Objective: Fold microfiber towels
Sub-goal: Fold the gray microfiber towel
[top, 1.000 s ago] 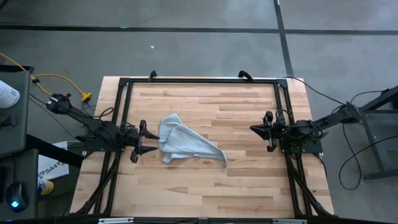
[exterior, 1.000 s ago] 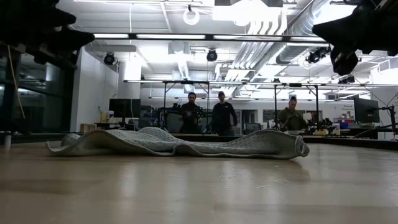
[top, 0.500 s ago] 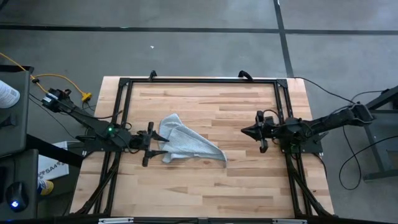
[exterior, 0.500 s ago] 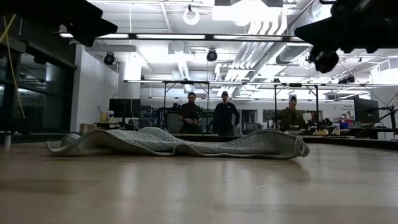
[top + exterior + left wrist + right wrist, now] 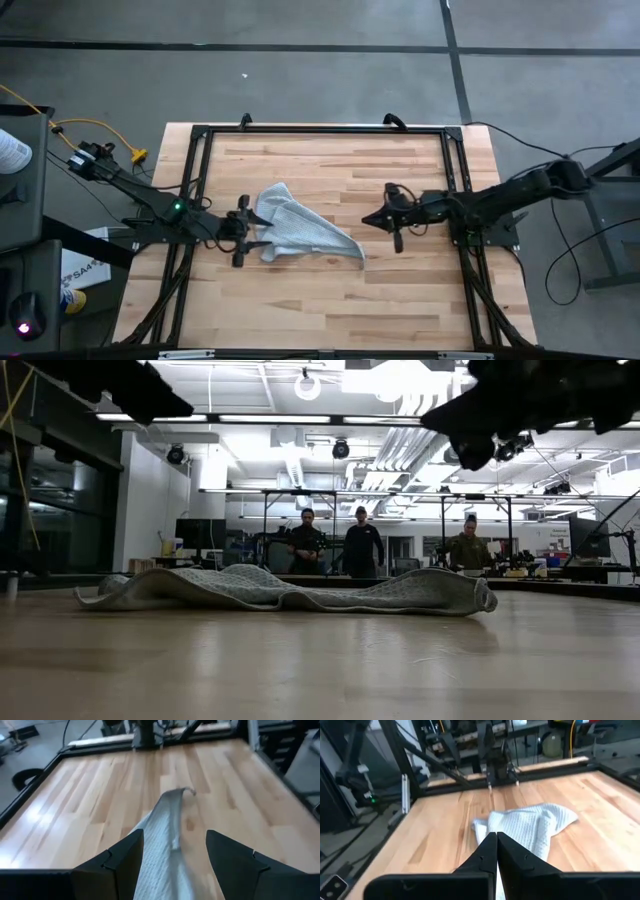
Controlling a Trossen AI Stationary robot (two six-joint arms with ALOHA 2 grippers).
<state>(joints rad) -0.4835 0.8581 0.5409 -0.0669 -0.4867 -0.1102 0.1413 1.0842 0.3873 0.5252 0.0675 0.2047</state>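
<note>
One light grey ribbed towel lies crumpled and partly folded over itself on the wooden table, left of centre. It also shows in the low view. My left gripper is open and hovers at the towel's left edge. In the left wrist view, its fingers stand on either side of a strip of the towel without touching it. My right gripper is shut and empty. It hovers just right of the towel's right corner, and its wrist view shows the towel ahead of it.
A black metal frame runs around the table top. Bare wood lies to the right of the towel and toward the near edge. In the low view, three people stand far off in the room behind the table.
My right gripper has gone toward the table's left edge, nearing the towel's right corner. My left gripper has gone a little toward the right, up to the towel's left edge. The towel has kept still.
</note>
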